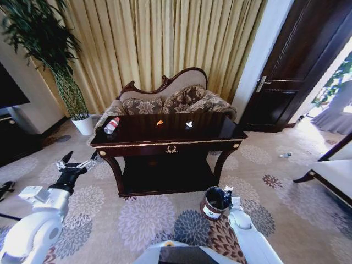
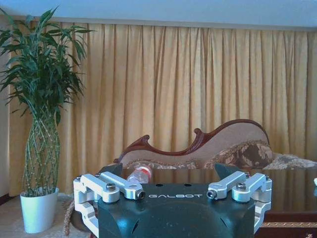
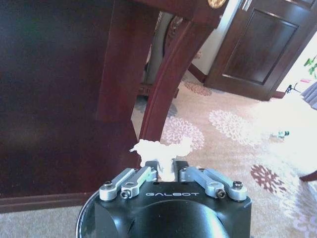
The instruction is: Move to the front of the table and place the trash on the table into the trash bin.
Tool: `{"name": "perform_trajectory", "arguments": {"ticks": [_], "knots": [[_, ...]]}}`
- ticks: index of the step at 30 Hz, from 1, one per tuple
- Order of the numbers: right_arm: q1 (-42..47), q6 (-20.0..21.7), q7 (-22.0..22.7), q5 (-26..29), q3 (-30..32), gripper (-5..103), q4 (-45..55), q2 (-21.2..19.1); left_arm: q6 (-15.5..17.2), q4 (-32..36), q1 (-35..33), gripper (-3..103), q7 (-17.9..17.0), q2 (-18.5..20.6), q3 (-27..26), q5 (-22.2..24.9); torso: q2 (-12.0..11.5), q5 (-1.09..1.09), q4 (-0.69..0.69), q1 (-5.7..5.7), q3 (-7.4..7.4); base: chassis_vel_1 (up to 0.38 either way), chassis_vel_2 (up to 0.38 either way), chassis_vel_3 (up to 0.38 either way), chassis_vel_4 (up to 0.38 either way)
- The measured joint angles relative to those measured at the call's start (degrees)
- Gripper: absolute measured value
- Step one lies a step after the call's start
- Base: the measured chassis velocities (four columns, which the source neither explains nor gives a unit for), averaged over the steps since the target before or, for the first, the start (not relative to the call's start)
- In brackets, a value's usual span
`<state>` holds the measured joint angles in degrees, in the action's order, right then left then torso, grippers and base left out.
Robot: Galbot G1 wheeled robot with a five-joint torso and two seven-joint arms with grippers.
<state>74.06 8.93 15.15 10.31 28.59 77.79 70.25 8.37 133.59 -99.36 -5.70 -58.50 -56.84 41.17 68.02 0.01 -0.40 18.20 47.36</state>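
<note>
right gripper (image 3: 166, 171), pinching white paper (image 3: 158, 148), hangs over the bin (image 1: 215, 203); release only when centred. left gripper (image 1: 74, 163) open.

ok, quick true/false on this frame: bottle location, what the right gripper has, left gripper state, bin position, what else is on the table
1. The bottle lies on the table's left end. True.
2. The right gripper is empty. False: it is shut on a crumpled white paper, above the trash bin.
3. The left gripper is open, off the table's left front corner. True.
4. The bin stands on the table's low shelf. False: it is on the carpet by the right front leg.
5. An orange scrap and a white paper bit sit on the tabletop. True.
</note>
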Motion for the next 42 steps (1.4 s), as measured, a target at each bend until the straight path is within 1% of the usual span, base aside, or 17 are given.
{"name": "perform_trajectory", "arguments": {"ticks": [1,4,7,8,10,12,13,14,15,17,19,23,25,28,31,40,42], "knots": [[0.0,0.0,0.0,0.0,0.0,18,0.0,0.0,0.0,0.0,0.0,100,0.0,0.0,0.0,0.0,0.0,0.0,0.0,0.0,0.0,0.0,0.0,0.0,0.0],[0.1,0.0,0.2,0.0,-0.1,34,0.8,-0.5,0.0,0.2,0.2,100,0.0,-0.4,0.5,-0.3,0.0,0.0,0.0,0.0,0.0,0.0,0.0,0.0,0.0],[0.3,0.0,0.2,0.0,-0.1,39,1.1,-0.6,0.0,0.3,0.1,100,0.0,-0.4,0.4,-0.4,0.0,0.0,0.01,0.0,0.0,0.0,0.0,0.0,0.0],[0.6,-0.2,0.2,0.0,-0.2,50,1.7,-0.7,-0.1,0.3,0.0,100,0.0,-0.4,0.1,-0.4,0.0,0.0,0.0,0.0,0.0,0.0,0.0,0.0,0.0],[0.7,-0.3,0.1,0.1,-0.2,50,2.0,-0.7,-0.2,0.3,0.0,100,-0.1,-0.4,-0.1,-0.3,0.0,0.0,0.0,0.0,0.0,0.0,0.0,0.0,0.0],[1.1,-0.6,0.1,0.3,-0.4,61,3.3,-0.8,-0.2,0.4,-0.1,100,-0.1,-0.3,-0.6,-0.2,0.0,0.0,0.0,0.0,0.0,0.0,0.0,0.0,0.0],[1.1,-0.6,0.1,0.3,-0.4,61,3.3,-0.8,-0.2,0.4,-0.1,100,-0.1,-0.3,-0.6,-0.2,0.0,0.0,0.0,0.0,0.0,0.0,0.0,0.0,0.0],[1.3,-0.7,0.2,0.6,-0.5,67,4.0,-0.9,-0.3,0.4,-0.1,100,-0.1,-0.2,-0.7,-0.1,0.0,0.0,0.01,-0.01,0.0,0.0,0.0,0.0,0.0],[1.6,-0.7,0.3,1.1,-0.7,67,5.3,-1.1,-0.3,0.4,-0.1,100,-0.1,-0.2,-0.8,-0.1,0.0,0.0,0.0,-0.01,0.0,0.0,0.0,0.0,0.0],[2.3,-0.9,0.4,2.8,-0.7,83,8.8,-1.9,-0.3,0.6,-0.2,100,-0.1,-0.4,-0.8,0.0,0.0,0.0,0.0,0.0,0.0,0.0,0.0,0.0,0.0],[2.7,-1.0,0.4,3.9,-0.6,83,11.1,-2.4,-0.3,0.7,-0.2,100,-0.1,-0.5,-0.9,0.0,0.0,0.01,0.0,0.0,0.0,0.0,0.0,0.0,0.0],[3.9,-1.9,0.3,6.5,0.1,97,17.9,-4.5,-0.3,1.1,-0.2,100,-0.1,-0.9,-0.9,0.0,0.0,0.0,0.0,0.0,0.0,0.0,0.0,0.0,0.0],[4.6,-2.0,-0.3,7.4,0.5,99,21.0,-5.5,-0.3,1.2,-0.3,100,-0.1,-0.9,-0.9,0.1,0.0,0.0,0.0,0.0,0.0,0.0,0.0,0.0,0.0],[6.3,-2.2,-5.0,8.5,1.8,100,30.2,-7.7,-0.3,1.4,-0.3,100,-0.2,-1.1,-1.0,0.1,0.0,0.0,0.0,0.0,0.0,0.0,0.0,0.0,0.0],[6.9,-2.0,-5.8,10.2,1.7,100,34.4,-8.6,-0.3,1.5,-0.3,100,-0.2,-1.1,-1.0,0.1,0.0,0.0,0.0,-0.01,0.0,0.0,0.0,0.0,0.0],[7.5,3.8,-2.9,23.6,-0.1,100,50.3,-11.4,-0.1,2.5,-0.7,100,-0.2,-0.3,-2.8,1.6,0.0,0.0,0.01,0.0,0.0,0.0,0.0,0.0,0.0],[7.5,4.0,-2.8,24.3,0.0,100,51.2,-11.6,-0.1,2.6,-0.7,100,-0.2,-0.3,-2.9,1.6,0.0,0.0,0.01,-0.01,-0.01,0.0,0.0,0.0,0.0]]}}
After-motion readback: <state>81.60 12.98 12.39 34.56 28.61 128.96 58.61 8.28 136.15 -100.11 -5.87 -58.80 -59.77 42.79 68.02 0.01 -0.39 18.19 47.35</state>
